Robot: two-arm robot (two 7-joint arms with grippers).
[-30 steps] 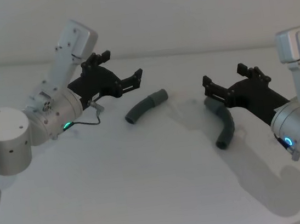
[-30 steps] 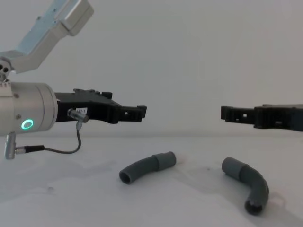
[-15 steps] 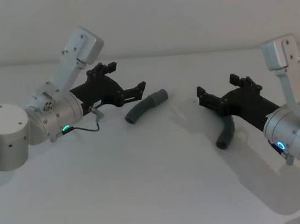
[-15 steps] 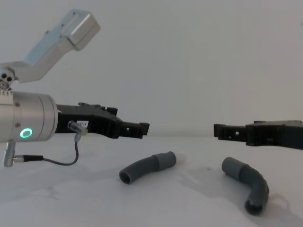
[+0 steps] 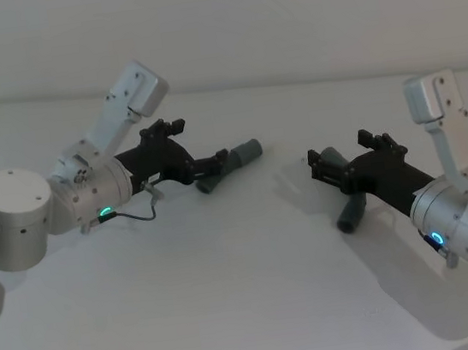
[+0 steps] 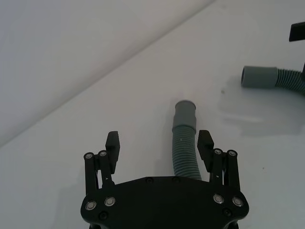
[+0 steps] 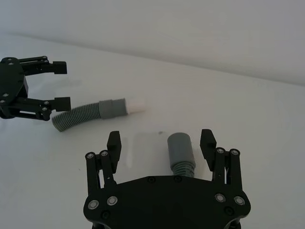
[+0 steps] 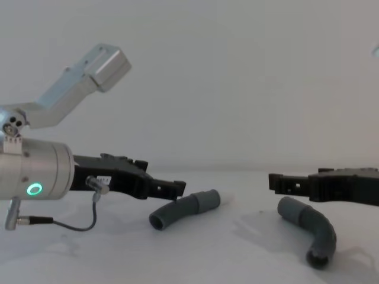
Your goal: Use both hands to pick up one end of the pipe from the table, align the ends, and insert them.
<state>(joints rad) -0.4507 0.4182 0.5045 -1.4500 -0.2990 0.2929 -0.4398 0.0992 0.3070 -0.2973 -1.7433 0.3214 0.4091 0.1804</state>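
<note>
The left gripper (image 6: 158, 140) has come down over the last second from well above the work to just over the surface (image 5: 233, 296). Its fingers are spread wide and hold nothing. The ribbed pipe piece (image 6: 185, 143) lies between them, closer to one finger than the other, and I can't tell whether that finger touches it. Its collar end pokes out past the fingertips.

To the robot's right of the ribbed piece, well apart from it, the right gripper (image 7: 160, 138) has dropped in the same way. It too is fully open and empty, straddling the socket mouth (image 7: 180, 149) of the elbow pipe piece (image 8: 314, 228), which lies flat on the surface.

Both arms look ready to grasp. The pieces haven't been lifted, and aligning and joining them is all still to come. The left gripper sits off-centre on the ribbed piece, so closing may nudge it sideways before it is held.
</note>
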